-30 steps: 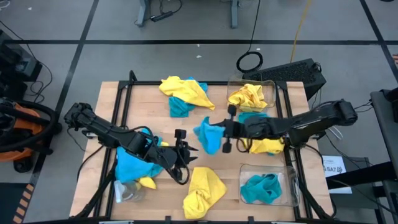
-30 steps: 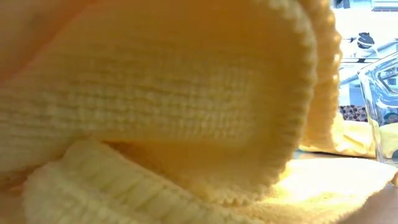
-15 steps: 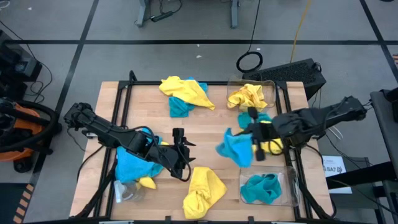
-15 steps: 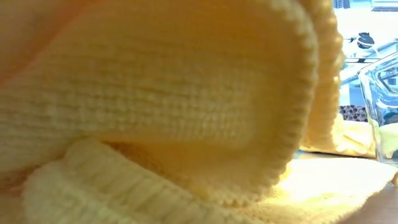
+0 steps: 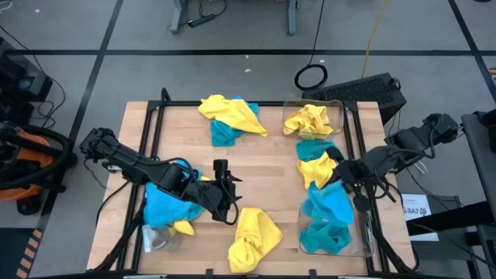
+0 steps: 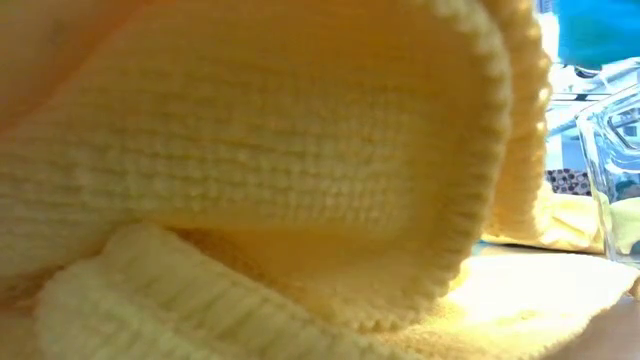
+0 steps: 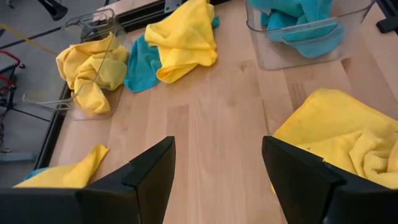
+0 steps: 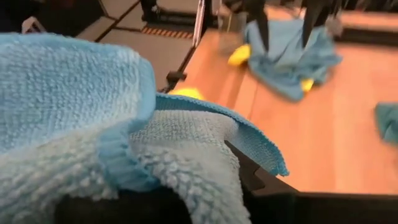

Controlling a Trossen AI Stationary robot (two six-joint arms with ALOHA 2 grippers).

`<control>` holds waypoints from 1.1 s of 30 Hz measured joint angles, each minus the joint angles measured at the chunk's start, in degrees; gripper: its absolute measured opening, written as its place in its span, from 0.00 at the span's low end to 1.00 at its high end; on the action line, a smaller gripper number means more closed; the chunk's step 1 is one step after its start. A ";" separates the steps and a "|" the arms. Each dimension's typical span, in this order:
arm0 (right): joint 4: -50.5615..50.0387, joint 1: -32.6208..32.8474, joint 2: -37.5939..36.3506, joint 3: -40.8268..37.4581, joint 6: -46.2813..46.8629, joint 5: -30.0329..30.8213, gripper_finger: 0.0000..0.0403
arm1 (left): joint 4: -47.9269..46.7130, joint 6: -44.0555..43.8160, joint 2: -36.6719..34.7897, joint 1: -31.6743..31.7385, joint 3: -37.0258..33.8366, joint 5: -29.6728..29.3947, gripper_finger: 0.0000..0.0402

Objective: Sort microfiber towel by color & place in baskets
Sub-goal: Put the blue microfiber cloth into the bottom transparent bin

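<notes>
My right gripper (image 5: pixel 350 188) is shut on a turquoise towel (image 5: pixel 328 203) that hangs over the near-right basket (image 5: pixel 358 242), where another turquoise towel (image 5: pixel 322 239) lies. The held towel covers the left of the right wrist view (image 8: pixel 93 124), and its corner shows in the low view (image 6: pixel 600 30). The far-right basket (image 5: pixel 335 108) holds yellow towels (image 5: pixel 308 118). My left gripper (image 5: pixel 225 184) stays open above bare wood (image 7: pixel 217 180), beside a yellow towel (image 7: pixel 348 137). A turquoise towel (image 5: pixel 167 205) lies under the left arm. My right gripper holds the turquoise towel by a bunched upper part (image 8: pixel 155 155); the cloth itself covers the fingers, so the kind of hold does not show. The towel hangs slack below the gripper, lifted clear of the table, with its lower end (image 5: pixel 325 217) over the towel in the basket.
A yellow towel (image 5: pixel 318 167) on a turquoise one (image 5: pixel 312 147) lies between the baskets. A yellow and turquoise pile (image 5: pixel 229 116) sits at the far middle. A yellow towel (image 5: pixel 252 236) lies at the near edge and fills the low view (image 6: pixel 250 180). A small clear round object (image 5: pixel 155 239) stands near-left.
My right gripper has carried the turquoise towel from the table's middle toward the right and near edges, until it hangs over the near-right basket. The towel has stayed lifted and dangling throughout.
</notes>
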 joint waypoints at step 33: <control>-5.22 16.16 14.11 0.03 22.65 -3.94 0.00 | 0.10 -0.62 0.02 0.15 -0.35 -0.07 0.61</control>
